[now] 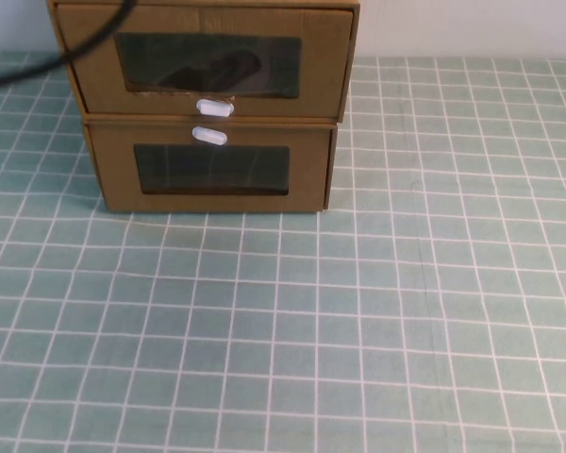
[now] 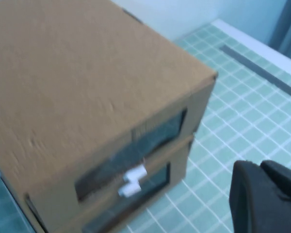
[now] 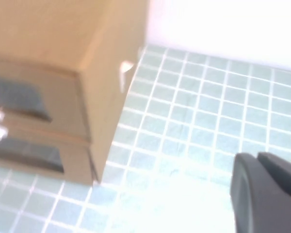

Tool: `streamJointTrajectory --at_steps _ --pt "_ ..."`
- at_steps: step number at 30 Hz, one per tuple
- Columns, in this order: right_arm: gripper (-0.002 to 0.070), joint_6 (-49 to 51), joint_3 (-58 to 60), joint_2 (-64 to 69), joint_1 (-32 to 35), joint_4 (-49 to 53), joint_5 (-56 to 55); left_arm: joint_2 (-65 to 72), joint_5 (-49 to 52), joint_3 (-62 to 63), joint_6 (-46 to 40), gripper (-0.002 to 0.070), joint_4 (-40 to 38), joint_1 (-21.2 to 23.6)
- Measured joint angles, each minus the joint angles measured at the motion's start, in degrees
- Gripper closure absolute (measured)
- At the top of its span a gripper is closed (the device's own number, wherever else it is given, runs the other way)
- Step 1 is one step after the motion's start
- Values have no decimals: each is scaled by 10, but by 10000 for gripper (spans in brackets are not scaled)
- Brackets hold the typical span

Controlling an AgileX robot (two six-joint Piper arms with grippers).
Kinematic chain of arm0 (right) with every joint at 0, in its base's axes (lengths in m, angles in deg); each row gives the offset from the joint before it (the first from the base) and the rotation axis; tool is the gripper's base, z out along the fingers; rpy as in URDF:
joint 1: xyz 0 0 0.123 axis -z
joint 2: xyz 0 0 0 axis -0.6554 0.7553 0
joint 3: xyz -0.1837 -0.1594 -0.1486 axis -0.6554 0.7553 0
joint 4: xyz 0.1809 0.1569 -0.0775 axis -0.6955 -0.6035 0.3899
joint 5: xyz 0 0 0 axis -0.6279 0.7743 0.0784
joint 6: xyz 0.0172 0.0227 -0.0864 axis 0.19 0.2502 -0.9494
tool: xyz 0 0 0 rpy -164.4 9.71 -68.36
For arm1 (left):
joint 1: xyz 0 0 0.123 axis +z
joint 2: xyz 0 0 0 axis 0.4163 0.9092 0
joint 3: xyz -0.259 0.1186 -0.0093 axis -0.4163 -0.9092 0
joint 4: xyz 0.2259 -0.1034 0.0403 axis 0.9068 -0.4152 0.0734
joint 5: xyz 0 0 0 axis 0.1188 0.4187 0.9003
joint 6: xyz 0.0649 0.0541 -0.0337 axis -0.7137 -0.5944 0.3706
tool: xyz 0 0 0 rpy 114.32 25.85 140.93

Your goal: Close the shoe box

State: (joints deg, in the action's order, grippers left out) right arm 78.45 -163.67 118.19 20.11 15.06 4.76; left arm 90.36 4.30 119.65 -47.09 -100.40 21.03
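Note:
Two brown cardboard boxes stand stacked at the back left of the table. The upper one is the shoe box (image 1: 208, 61), with a clear front window and its white pull tab (image 1: 214, 108) just below it. Its drawer front sits about level with the box front. It also shows in the left wrist view (image 2: 87, 87) and in the right wrist view (image 3: 43, 43). Neither gripper shows in the high view. My left gripper (image 2: 259, 166) is shut and empty, in the air off the stack's front left. My right gripper (image 3: 256, 156) is shut and empty above the tiled cloth, right of the stack.
The lower matching box (image 1: 212, 170) has its white tab (image 1: 209, 136) above its window. A black cable (image 1: 66, 55) crosses the shoe box's top left corner. A green tiled cloth (image 1: 358, 330) covers the table, with a white wall behind.

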Motion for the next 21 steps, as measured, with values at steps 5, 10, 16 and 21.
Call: streamJointTrajectory --at_steps 5,10,16,21 --pt "689 26 137 -109 81 -62 -95 -60 -34 -131 -11 680 3 0" --pt "689 56 323 -249 99 -66 -221 -145 -134 -282 -13 680 6 0" --pt "689 60 525 -397 99 -68 -299 -265 -278 -472 -15 680 -12 0" --pt "689 60 659 -519 99 -76 -304 -374 -368 -615 -17 680 -24 0"
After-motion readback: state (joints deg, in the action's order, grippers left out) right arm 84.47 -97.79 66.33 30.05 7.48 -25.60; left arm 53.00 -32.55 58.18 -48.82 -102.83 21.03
